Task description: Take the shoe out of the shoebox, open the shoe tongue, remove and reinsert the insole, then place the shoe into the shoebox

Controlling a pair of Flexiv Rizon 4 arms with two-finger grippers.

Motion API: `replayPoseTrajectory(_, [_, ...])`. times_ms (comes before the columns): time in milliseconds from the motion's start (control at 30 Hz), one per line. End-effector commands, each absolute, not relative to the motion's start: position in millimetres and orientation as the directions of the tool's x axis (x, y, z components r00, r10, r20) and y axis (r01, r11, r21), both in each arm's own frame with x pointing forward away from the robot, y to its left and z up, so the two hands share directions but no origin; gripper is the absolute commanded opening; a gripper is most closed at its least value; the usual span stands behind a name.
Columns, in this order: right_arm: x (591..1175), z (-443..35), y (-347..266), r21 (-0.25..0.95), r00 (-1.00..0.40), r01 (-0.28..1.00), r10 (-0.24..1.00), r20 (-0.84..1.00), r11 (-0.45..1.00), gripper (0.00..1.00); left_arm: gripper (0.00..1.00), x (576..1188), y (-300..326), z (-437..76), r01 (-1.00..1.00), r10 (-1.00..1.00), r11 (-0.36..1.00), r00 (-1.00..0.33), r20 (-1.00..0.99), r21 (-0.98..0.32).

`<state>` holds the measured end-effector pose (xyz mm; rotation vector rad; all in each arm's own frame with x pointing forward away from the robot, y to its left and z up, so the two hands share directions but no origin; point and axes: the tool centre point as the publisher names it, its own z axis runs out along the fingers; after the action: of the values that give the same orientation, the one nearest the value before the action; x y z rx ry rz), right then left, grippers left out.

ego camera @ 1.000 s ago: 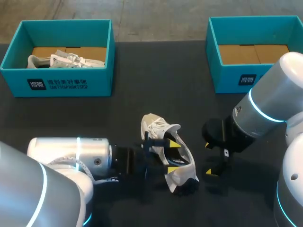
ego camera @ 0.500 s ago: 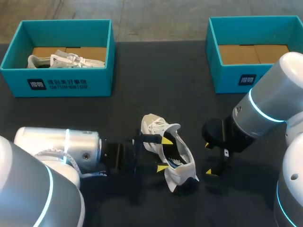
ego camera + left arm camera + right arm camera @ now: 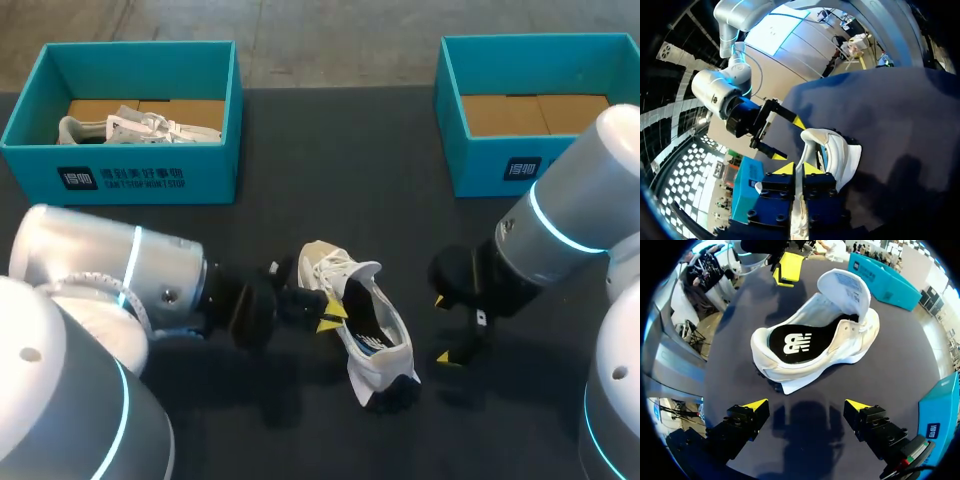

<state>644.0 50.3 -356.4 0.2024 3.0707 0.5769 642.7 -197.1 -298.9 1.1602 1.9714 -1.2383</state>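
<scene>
Left gripper point(image 3: 322, 318) is clamping the shoe point(image 3: 368, 335). Its fingers are drawn close together, and in the left wrist view a thin white strip of the upper is running between the two yellow tips. The grip is sitting on the shoe's side edge, beside the opening.

Shoe is resting on its sole on the dark table point(image 3: 330, 190), near the front middle, between the two grippers. Tongue point(image 3: 845, 287) is standing folded up and away from the opening. Black insole point(image 3: 790, 342) with a white mark is lying inside, showing through the opening.

Right gripper point(image 3: 441, 329) is hanging just beside the shoe on the other side. Its fingers are spread wide and are touching nothing. In the right wrist view the shoe is lying ahead of the tips, apart from them.

Left shoebox point(image 3: 130, 178), teal, is sitting at the far left of the table, well apart from the shoe. A second white shoe point(image 3: 140, 127) is lying inside it. Right shoebox point(image 3: 490, 160), also teal, is sitting at the far right, showing a bare cardboard floor.
</scene>
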Motion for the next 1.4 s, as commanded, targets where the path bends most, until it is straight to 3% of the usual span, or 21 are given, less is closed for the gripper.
replayPoseTrajectory(33, [637.5,-337.7,29.4,0.383,-0.992,0.121,0.122,0.021,0.916,1.00,0.00,645.2,-195.1,-291.7,0.890,0.559,0.190,-0.445,-0.699,-0.415])
replayPoseTrajectory(533, [635.7,-297.2,-27.0,0.331,-0.998,0.046,0.028,0.059,0.943,1.00,0.00,636.2,-197.9,-289.5,0.941,0.811,0.088,-0.259,-0.525,-0.328])
replayPoseTrajectory(1400, [635.7,-297.2,-27.0,0.331,-0.998,0.046,0.028,0.059,0.943,1.00,0.00,637.0,-213.6,-301.1,0.939,0.848,0.043,-0.215,-0.484,-0.342])
